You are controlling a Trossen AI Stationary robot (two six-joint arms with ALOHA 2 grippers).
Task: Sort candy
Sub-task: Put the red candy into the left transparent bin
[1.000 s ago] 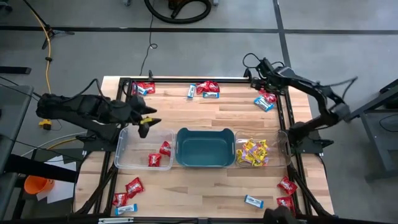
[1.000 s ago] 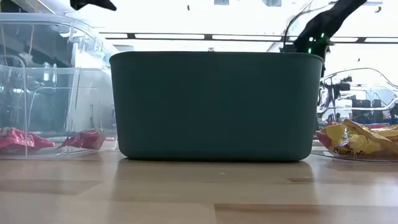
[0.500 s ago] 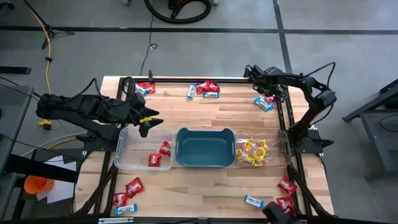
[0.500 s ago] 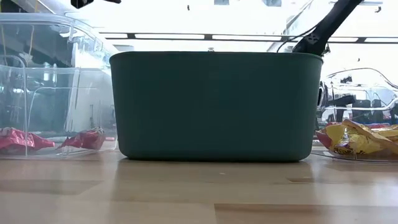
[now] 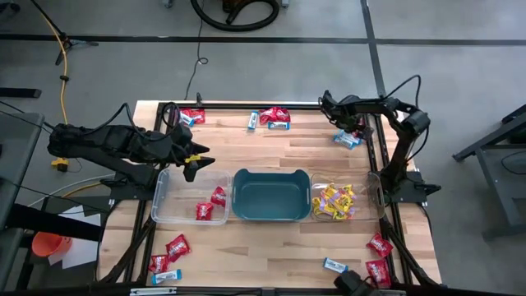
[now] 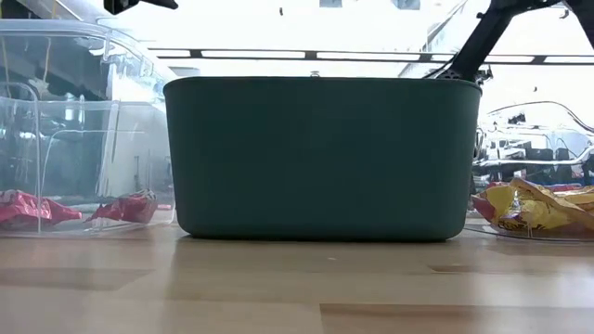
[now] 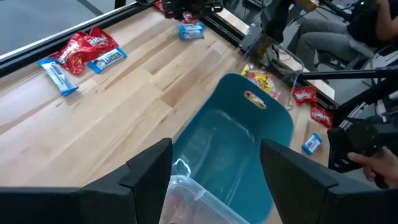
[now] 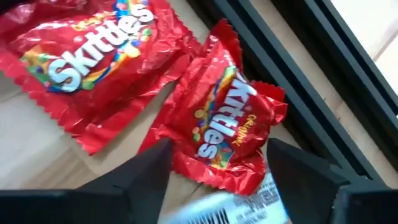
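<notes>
My right gripper (image 5: 349, 125) is low over the candy at the table's far right, by the black frame rail. In its wrist view it is open (image 8: 217, 168), its fingers standing either side of a red packet (image 8: 221, 124). A second red packet (image 8: 87, 56) lies beside that one, and a blue-and-white packet (image 8: 239, 202) lies partly under it. My left gripper (image 5: 193, 162) hangs open (image 7: 214, 155) above the left clear bin (image 5: 160, 201), which holds two red packets (image 5: 218, 196). Yellow candy (image 5: 333, 201) fills the right clear bin (image 5: 374, 193).
A teal tub (image 5: 271, 195) stands between the two clear bins. Loose packets lie along the far edge (image 5: 271, 117), at the far left (image 5: 191, 116), near left (image 5: 168, 251) and near right (image 5: 378, 247). A black frame (image 5: 378, 152) borders the table. People sit beyond the table (image 7: 373, 158).
My right gripper has come down toward the candy at the table's far right and has turned on its wrist as it sank. The candy has not moved.
</notes>
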